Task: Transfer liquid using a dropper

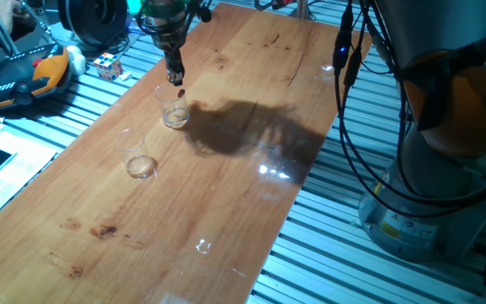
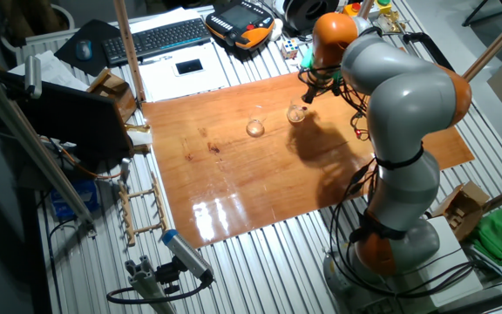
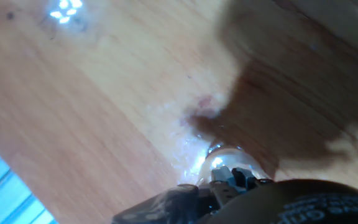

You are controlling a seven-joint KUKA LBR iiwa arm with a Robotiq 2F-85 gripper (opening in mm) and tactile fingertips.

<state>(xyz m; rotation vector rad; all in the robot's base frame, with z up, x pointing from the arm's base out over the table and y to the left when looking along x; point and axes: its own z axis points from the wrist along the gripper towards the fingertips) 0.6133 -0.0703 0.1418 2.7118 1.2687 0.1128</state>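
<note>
My gripper (image 1: pixel 176 78) hangs over the far glass tumbler (image 1: pixel 174 110), shut on the dropper (image 1: pixel 180 92). Only the dropper's small red bulb shows just under the black fingers, above the tumbler's rim. A second tumbler (image 1: pixel 137 156) stands nearer the front left, apart from the first. In the other fixed view the gripper (image 2: pixel 307 94) sits beside the right tumbler (image 2: pixel 297 113), with the left tumbler (image 2: pixel 255 128) a short way off. The hand view is blurred and shows a glinting glass rim (image 3: pixel 219 163) close under the fingers (image 3: pixel 166 205). The liquid is a clear layer in the bottom of both tumblers.
The wooden table top (image 1: pixel 226 194) has metal slats on both sides. A Rubik's cube (image 1: pixel 108 65) and an orange-black pendant (image 1: pixel 24 76) lie beyond the far left corner. A keyboard (image 2: pixel 159 37) and my arm's base (image 2: pixel 390 253) flank the table.
</note>
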